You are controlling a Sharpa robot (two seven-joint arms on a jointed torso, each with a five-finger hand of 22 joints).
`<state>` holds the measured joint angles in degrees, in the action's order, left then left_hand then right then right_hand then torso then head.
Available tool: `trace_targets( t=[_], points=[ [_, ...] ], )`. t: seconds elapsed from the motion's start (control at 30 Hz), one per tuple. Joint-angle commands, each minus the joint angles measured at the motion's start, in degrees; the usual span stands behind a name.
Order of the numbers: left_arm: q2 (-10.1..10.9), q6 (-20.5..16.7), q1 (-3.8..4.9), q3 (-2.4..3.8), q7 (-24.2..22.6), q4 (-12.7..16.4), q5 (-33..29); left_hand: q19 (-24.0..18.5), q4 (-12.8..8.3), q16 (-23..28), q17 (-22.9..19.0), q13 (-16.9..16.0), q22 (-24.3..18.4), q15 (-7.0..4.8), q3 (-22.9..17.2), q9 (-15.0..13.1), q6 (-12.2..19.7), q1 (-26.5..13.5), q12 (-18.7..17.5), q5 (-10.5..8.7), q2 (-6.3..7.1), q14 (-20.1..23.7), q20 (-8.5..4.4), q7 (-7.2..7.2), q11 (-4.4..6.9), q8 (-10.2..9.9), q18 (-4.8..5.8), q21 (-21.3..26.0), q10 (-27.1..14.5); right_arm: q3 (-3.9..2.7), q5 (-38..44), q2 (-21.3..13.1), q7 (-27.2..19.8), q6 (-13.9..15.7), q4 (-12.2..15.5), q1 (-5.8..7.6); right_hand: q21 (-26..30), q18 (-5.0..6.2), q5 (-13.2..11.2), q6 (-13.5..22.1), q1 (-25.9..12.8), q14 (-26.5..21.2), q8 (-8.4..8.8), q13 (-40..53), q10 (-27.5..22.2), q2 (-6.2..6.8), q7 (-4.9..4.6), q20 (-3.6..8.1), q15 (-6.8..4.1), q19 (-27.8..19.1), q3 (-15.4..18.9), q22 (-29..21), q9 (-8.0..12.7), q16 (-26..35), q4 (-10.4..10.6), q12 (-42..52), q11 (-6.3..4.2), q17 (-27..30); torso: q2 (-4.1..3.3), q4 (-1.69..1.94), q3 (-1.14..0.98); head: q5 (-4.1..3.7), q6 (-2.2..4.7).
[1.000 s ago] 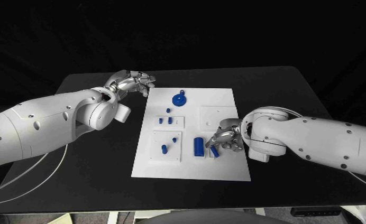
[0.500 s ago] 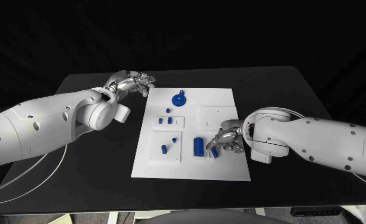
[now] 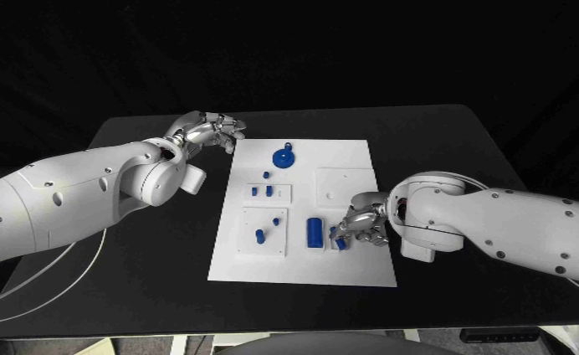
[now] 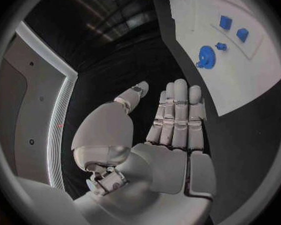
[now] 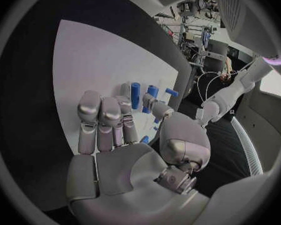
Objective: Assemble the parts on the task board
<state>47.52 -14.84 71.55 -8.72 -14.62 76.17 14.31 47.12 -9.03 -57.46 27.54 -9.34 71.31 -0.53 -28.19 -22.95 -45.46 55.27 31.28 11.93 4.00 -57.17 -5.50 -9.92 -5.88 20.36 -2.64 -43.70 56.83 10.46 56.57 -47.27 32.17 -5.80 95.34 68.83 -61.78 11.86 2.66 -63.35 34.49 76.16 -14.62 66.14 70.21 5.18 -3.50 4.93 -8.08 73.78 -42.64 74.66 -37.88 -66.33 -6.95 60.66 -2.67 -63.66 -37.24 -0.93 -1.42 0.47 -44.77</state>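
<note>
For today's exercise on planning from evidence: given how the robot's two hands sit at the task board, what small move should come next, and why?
Probably the right hand should firm its pinch on the small blue part and set it straight in its white holder. Its fingers are curled over that part beside the blue cylinder on the task board, though the grip itself is partly hidden. The left hand hangs off the board, holding nothing.

Right robot hand [image 3: 361, 228] crowds the task board [image 3: 350, 158] near-right corner; far end lies open

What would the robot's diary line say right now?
left hand: open, off the task board | right hand: pinching small blue part beside blue cylinder
</note>
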Motion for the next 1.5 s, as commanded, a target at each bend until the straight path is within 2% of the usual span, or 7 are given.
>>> trace_targets(
  t=[0.03, 0.47, 0.7, 0.8, 0.9, 1.0, 1.5],
  points=[
    [-0.03, 0.73, 0.04, 0.02, -0.22, 0.13, 0.37, 0.31, 0.35, 0.27, 0.09, -0.10, 0.09, 0.29, 0.02, 0.08, 0.08, -0.03, 0.25, -0.33, 0.10, 0.07, -0.37, -0.47, 0.10, 0.24, -0.93, 0.24, -0.41, -0.01, 0.38, -0.15, -0.87, -1.46, 0.64, -0.05, -0.27, 3.14, 0.15, -0.38, 0.04, -0.14, 0.25, 0.08, 0.42, 0.28, -0.06, 0.29, -0.29, 0.09, -0.42, -0.05, 0.07, -0.28, 0.03, -0.36, -0.09, 0.07, -0.03, 0.02, -0.02, -0.01, 0.04],
    [-0.06, 0.74, 0.04, 0.02, -0.09, 0.05, 0.41, 0.33, 0.39, 0.28, 0.11, -0.11, 0.12, 0.29, 0.00, 0.08, 0.08, -0.02, 0.26, -0.32, 0.06, 0.07, -0.36, -0.47, 0.10, 0.26, -0.93, 0.26, -0.42, -0.29, 0.66, -1.89, -0.90, -1.67, 3.01, -0.03, -0.28, 3.14, 0.16, -0.39, -0.02, -0.13, 0.26, 0.09, 0.44, 0.31, -0.07, 0.28, -0.29, 0.11, -0.54, -0.05, 0.08, -0.28, 0.11, -0.37, -0.09, 0.09, 0.00, -0.04, -0.01, -0.08, 0.04],
    [-0.08, 0.77, 0.04, 0.02, -0.06, 0.08, 0.42, 0.33, 0.40, 0.29, 0.12, -0.12, 0.13, 0.29, 0.00, 0.09, 0.08, -0.01, 0.26, -0.32, 0.06, 0.07, -0.36, -0.47, 0.10, 0.26, -0.93, 0.27, -0.43, -0.40, 2.87, -2.34, -1.02, -1.97, 2.65, -0.01, -0.31, 3.14, 0.15, -0.39, 0.12, -0.13, 0.27, 0.11, 0.46, 0.47, -0.07, 0.29, -0.29, 0.15, -0.73, -0.05, 0.09, -0.29, -0.03, -0.37, -0.09, 0.10, 0.01, -0.03, 0.05, -0.24, 0.17],
    [-0.05, 0.75, 0.04, 0.02, -0.02, 0.07, 0.44, 0.33, 0.40, 0.29, 0.12, -0.12, 0.14, 0.29, -0.01, 0.09, 0.08, 0.00, 0.26, -0.32, 0.06, 0.07, -0.37, -0.47, 0.10, 0.26, -0.93, 0.27, -0.43, -0.40, 4.63, -2.22, -1.67, -2.52, 2.49, -0.01, -0.46, 3.14, 0.32, -0.39, 1.69, -0.07, 0.27, 0.18, 0.53, 0.76, -0.07, 0.38, -0.29, 0.28, -1.18, 0.00, 0.12, -0.35, -1.65, -0.36, -0.07, 0.14, -0.02, 0.03, 0.00, -0.24, 0.16],
    [-0.04, 0.76, 0.04, 0.02, 0.02, 0.06, 0.48, 0.33, 0.40, 0.29, 0.13, -0.12, 0.14, 0.29, -0.01, 0.09, 0.08, 0.01, 0.26, -0.32, 0.05, 0.07, -0.37, -0.47, 0.10, 0.27, -0.93, 0.27, -0.43, -0.40, 4.56, -1.98, -2.21, -2.72, 2.48, -0.01, -0.52, 3.14, 1.27, -0.38, 3.98, -0.04, 0.32, 0.22, 0.57, -0.24, -0.19, 0.27, -0.17, 0.35, -0.05, -0.03, 0.21, -0.30, -4.77, -0.46, 0.04, 0.27, 0.00, 0.04, 0.00, -0.27, 0.18],
    [-0.07, 0.81, 0.04, 0.02, 0.04, 0.09, 0.50, 0.33, 0.40, 0.29, 0.13, -0.12, 0.15, 0.29, -0.02, 0.09, 0.08, 0.03, 0.26, -0.31, 0.05, 0.07, -0.37, -0.47, 0.10, 0.27, -0.93, 0.28, -0.43, -0.40, 4.56, -1.84, -2.29, -2.68, 2.45, -0.01, -0.42, 3.14, 1.49, -0.36, 4.91, -0.05, 0.37, 0.23, 0.57, -0.53, -0.23, 0.16, -0.13, 0.31, 0.51, -0.11, 0.31, -0.24, -5.92, -0.54, 0.06, 0.37, 0.00, 0.01, 0.02, -0.27, 0.18],
    [0.03, 0.77, 0.04, 0.02, 0.06, 0.14, 0.62, 0.34, 0.40, 0.30, 0.15, -0.13, 0.18, 0.29, -0.04, 0.10, 0.09, 0.07, 0.26, -0.30, 0.03, 0.06, -0.37, -0.47, 0.10, 0.28, -0.93, 0.30, -0.44, -0.38, 4.54, -0.74, -2.03, -4.58, 1.80, -0.02, -0.22, 3.14, 0.58, -0.43, 5.30, -0.04, 0.47, 0.24, 0.58, -1.32, -0.25, -0.09, -0.09, 0.27, 1.70, -0.29, 0.53, -0.18, -6.36, -0.71, 0.09, 0.51, -0.02, 0.03, 0.00, -0.20, 0.09]
  ],
)
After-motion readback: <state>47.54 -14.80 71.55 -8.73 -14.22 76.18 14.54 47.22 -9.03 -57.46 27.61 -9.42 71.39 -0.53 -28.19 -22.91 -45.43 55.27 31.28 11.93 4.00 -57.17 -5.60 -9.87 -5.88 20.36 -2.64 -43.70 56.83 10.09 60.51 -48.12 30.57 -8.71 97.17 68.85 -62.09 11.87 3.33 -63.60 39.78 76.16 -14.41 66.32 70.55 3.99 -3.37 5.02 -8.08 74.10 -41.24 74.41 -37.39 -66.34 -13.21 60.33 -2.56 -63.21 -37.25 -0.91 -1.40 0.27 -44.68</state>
